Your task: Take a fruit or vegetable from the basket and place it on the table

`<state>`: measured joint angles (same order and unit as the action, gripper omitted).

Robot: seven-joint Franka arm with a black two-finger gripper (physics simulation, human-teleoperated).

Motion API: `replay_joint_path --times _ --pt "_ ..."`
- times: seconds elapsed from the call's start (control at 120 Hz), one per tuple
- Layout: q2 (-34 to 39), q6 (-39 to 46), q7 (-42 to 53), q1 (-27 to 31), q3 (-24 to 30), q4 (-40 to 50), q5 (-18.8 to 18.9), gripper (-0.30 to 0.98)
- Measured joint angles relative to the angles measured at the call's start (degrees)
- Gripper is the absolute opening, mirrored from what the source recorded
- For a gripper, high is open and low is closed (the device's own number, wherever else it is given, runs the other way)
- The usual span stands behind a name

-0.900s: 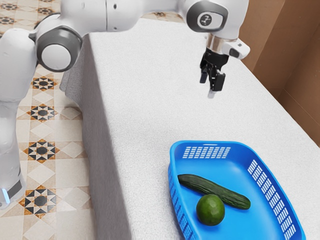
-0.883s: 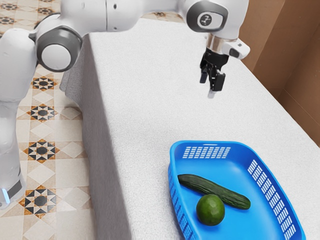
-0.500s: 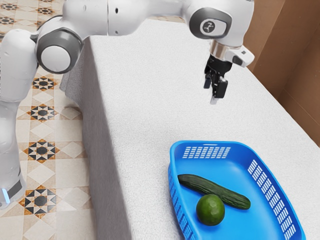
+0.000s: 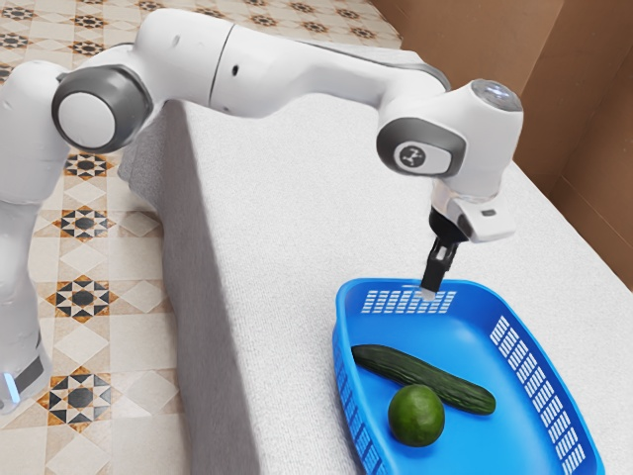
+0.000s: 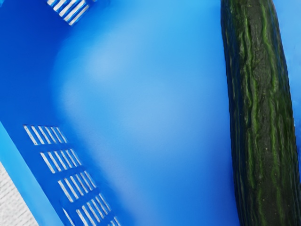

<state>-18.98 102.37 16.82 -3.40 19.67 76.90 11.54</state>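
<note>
Approach step. Gripper (image 4: 429, 292) over basket (image 4: 475, 341), apart/together unclear. Next: align over basket's cucumber (image 4: 424, 377), descend.

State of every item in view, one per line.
Cucumber: whole, unpeeled, lying in the basket
Round green fruit: whole, in the basket
Basket: upright, uncovered, holding both
Hand: pointing down, holding neither
Table: draped in pale cloth
Arm: bent, reaching over the table
</note>
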Motion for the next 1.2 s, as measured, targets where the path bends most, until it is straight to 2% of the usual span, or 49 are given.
replay_joint_path --times 0.367,0.625,0.85,0.975,1.058,1.2 --pt "-0.18 5.34 4.27 -0.85 -0.31 0.23 0.25 0.69" --pt "0.09 1.09 3.92 -0.99 -0.05 0.25 3.13 0.69" --pt "-0.88 0.43 4.18 -1.07 1.68 0.33 2.85 0.69" --pt "0.1 2.79 4.06 -0.84 1.35 3.26 1.43 0.69" --pt "4.26 5.92 3.17 -0.63 -0.87 9.05 -1.14 0.69" --pt "5.69 7.04 0.24 -0.58 -1.54 10.93 -4.29 0.69"
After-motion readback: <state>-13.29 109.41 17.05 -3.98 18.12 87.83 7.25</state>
